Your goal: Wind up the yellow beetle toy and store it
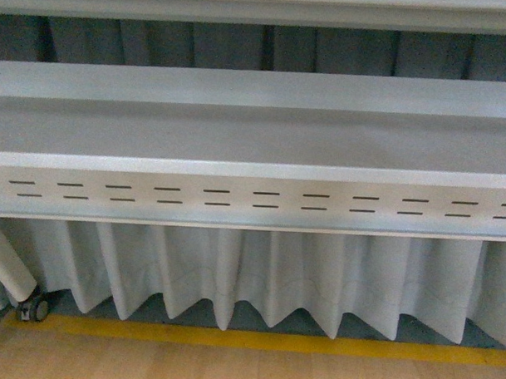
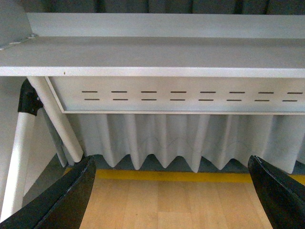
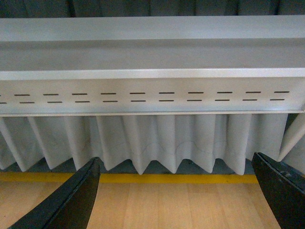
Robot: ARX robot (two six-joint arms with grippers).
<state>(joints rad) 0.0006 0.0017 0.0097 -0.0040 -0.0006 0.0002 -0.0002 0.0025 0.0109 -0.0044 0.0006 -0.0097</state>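
Left gripper [image 2: 170,164] is spread wide and empty; right gripper [image 3: 176,160] is likewise released, nothing between its black fingers [image 3: 71,200]. Ahead of both: grey metal shelf with slotted front panel [image 3: 152,97], pleated white curtain [image 3: 157,143] under it, yellow floor stripe [image 3: 157,178] nearest. Where the yellow beetle toy is cannot be told.

- Left gripper [image 2: 171,162]: two smooth black fingers [image 2: 66,200], broad at the base and tapering to blunt rounded tips, with a slight sheen.
- Right gripper [image 3: 175,162]: black fingers [image 3: 71,202] of the same tapered shape; small surface marks on one.

A pleated curtain [image 1: 258,273] hangs under the grey slotted table [image 1: 253,198], above a yellow floor line [image 1: 256,340].
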